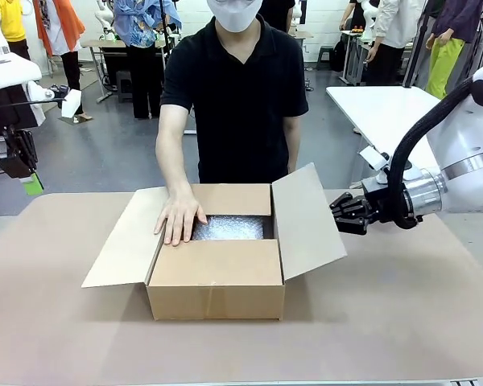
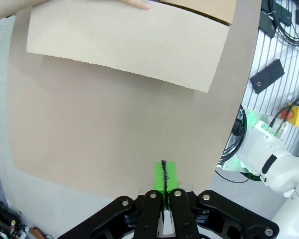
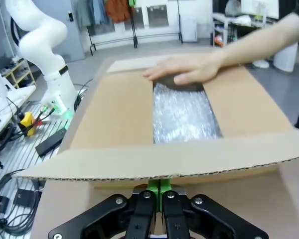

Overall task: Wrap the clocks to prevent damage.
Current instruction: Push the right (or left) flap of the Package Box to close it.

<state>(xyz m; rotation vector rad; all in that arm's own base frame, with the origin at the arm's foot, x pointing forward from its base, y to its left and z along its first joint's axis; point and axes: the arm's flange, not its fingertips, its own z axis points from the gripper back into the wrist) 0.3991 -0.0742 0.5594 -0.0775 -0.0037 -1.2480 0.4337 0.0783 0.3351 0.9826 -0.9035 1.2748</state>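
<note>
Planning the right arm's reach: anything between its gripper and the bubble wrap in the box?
Yes. The raised right flap stands between the right gripper and the bubble wrap; the person's hand rests at the opening's left edge.

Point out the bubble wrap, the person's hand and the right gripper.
bubble wrap point(image 1: 229, 227), front view, middle of exposed patch
person's hand point(image 1: 179, 219), front view, back of hand
right gripper point(image 3: 159, 184), right wrist view, shut fingertips

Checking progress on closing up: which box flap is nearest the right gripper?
The raised right-hand flap, just beside the shut right gripper; the left flap splays outward on the opposite side.
</note>
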